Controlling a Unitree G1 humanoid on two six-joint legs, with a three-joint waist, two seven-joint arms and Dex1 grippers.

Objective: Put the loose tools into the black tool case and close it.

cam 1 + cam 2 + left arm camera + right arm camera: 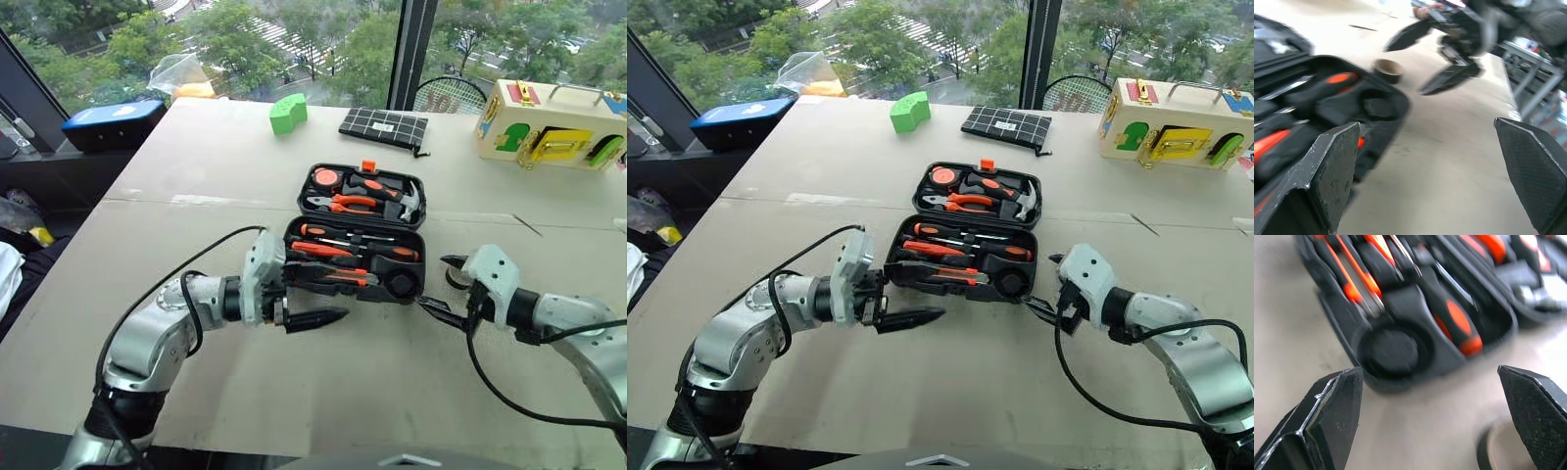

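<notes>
The black tool case (404, 266) lies open at mid-table. Orange-and-black screwdrivers (323, 249) sit in its near half, whose round slot (1388, 352) is empty. Pliers (353, 204) and a hammer fill the far half. A small dark roll (457, 278) lies loose on the table just right of the case, also seen as the roll (1387, 70) from the left wrist. My right gripper (446, 289) is open, its fingers close to the roll without gripping it. My left gripper (309, 296) is open and empty at the case's near-left corner.
Along the table's far edge stand a green block (288, 114), a flat black gridded pouch (383, 127) and a colourful toy box (554, 122). A blue-lidded box (113, 122) sits off the far left corner. Bare tabletop lies in front of the case.
</notes>
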